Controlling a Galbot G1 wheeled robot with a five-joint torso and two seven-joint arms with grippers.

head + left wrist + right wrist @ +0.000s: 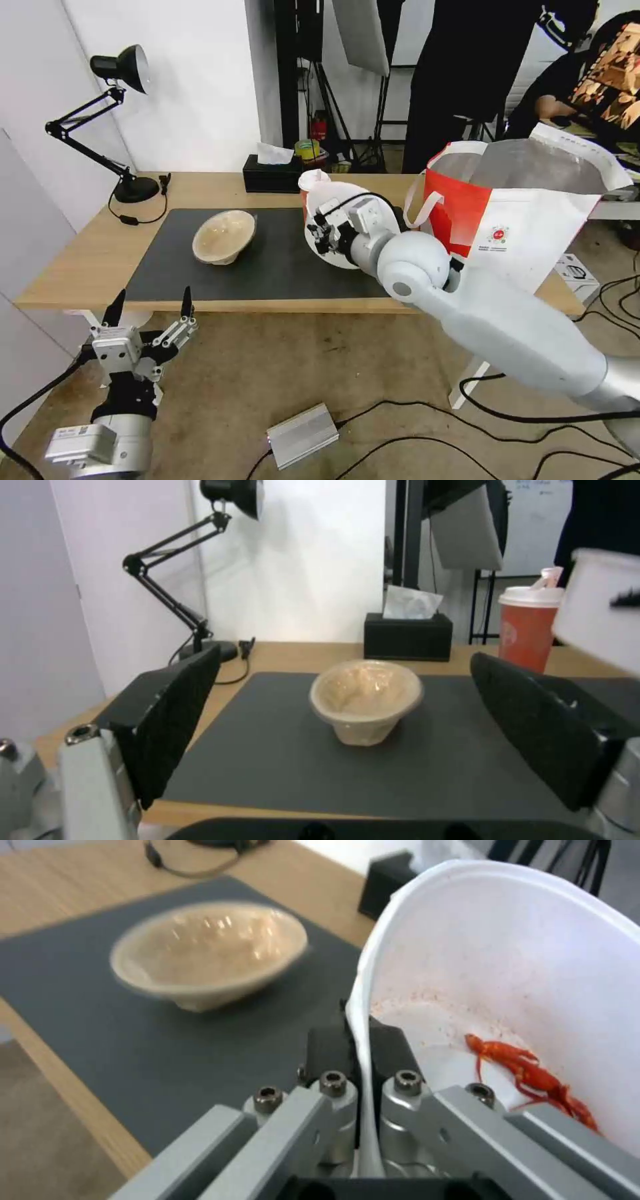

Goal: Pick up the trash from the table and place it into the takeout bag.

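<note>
My right gripper [320, 233] is shut on the rim of the wide white bowl [333, 195], holding it tipped on its side above the dark mat [280, 267]. In the right wrist view the rim sits pinched in the right gripper [363, 1050], with red scraps [533, 1075] inside the white bowl [507, 965]. The red cup [312, 179] stands just behind it. The beige bowl [225, 237] rests on the mat's left part. The takeout bag [520, 213] stands open at the table's right end. My left gripper [150, 313] hangs open in front of the table's [87, 253] front edge, above the table's height, facing the beige bowl [365, 700].
A black tissue box [270, 177] sits at the back of the table, and a black desk lamp [127, 187] at the back left. A silver box [303, 433] and cables lie on the floor. People stand behind the bag.
</note>
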